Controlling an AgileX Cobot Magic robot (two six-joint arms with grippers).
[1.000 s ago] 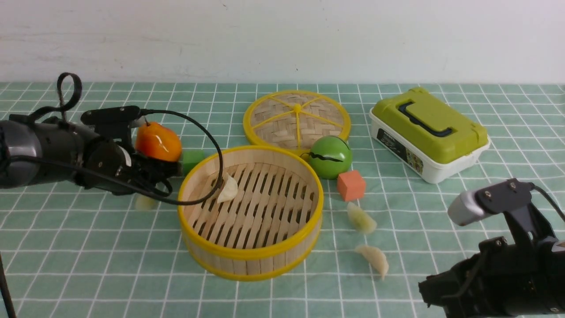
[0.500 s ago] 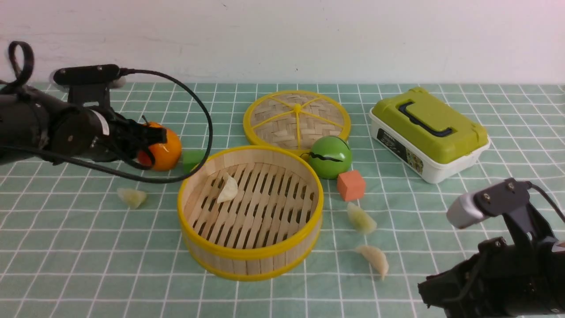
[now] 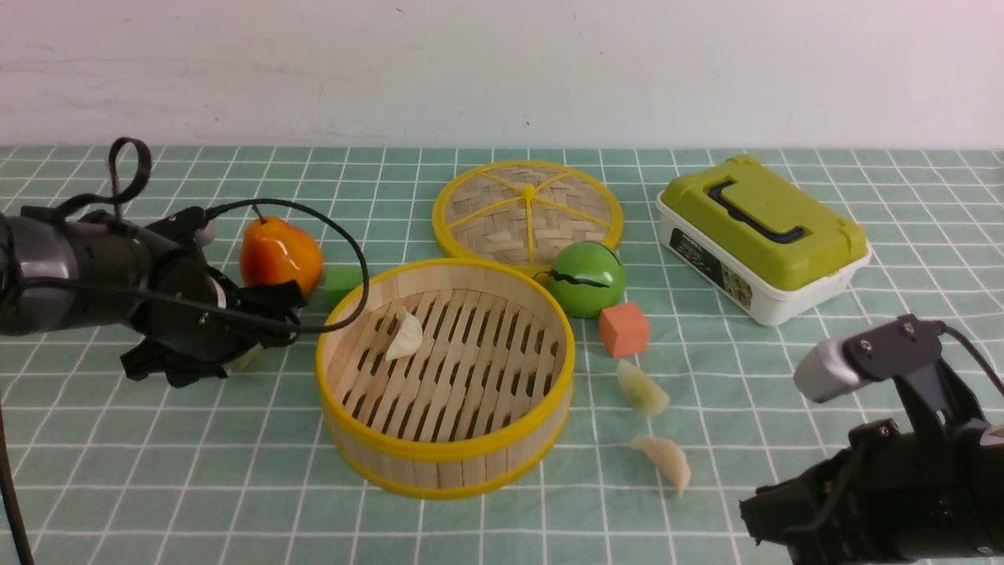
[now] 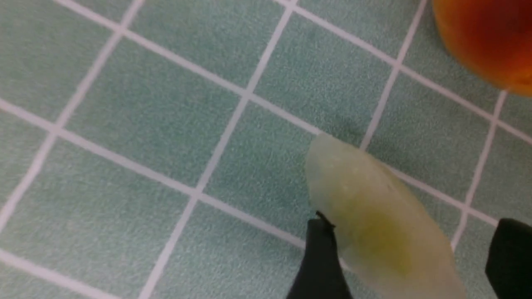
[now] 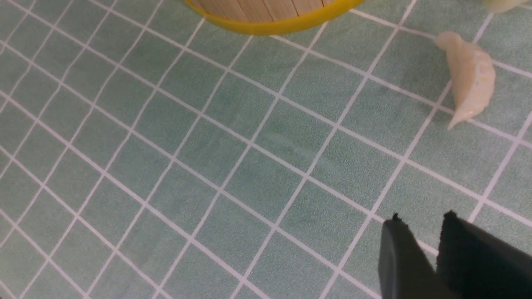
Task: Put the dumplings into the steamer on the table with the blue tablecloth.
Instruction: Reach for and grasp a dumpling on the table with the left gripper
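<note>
With the left fingers (image 4: 409,249) spread wide around the dumpling (image 4: 386,232) on the bench (image 3: 259,502), gripping nothing yet, the arm should centre them—then close gently, avoiding the nearby pear (image 3: 281,251).

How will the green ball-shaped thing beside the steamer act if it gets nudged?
The green ball-like thing would probably roll, given its rounded sides. Its glossy highlights suggest a smooth, perhaps slippery skin. The orange block close in front might check a roll that way.
</note>
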